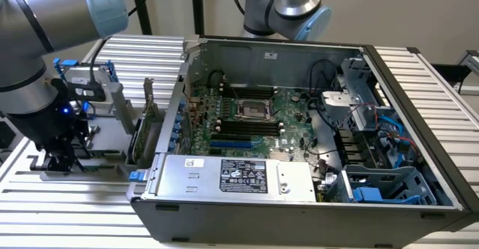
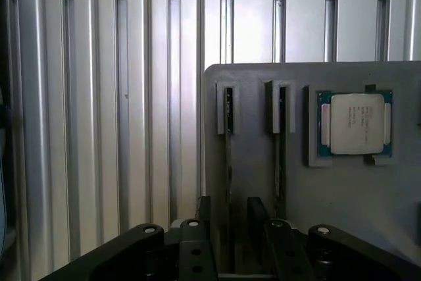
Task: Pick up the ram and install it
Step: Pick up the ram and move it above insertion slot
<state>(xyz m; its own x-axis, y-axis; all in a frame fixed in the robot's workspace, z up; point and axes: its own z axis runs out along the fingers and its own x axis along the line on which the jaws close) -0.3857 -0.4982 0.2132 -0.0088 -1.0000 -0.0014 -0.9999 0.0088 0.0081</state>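
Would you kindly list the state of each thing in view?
gripper: open, fingers flanking the ram.
ram: on edge in its holder slot, not clamped.
second stick: on edge in the next slot.
processor: seated in the holder's recess.
computer case: side open.
memory slots: empty.

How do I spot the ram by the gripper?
Find the grey holder tray on the ribbed metal table. Two thin sticks stand edge-on in its slots; the ram is the one the open gripper straddles, farther from the square silver chip.

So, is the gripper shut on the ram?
No, the gripper stands open, its fingers on either side of a ram in the tray.
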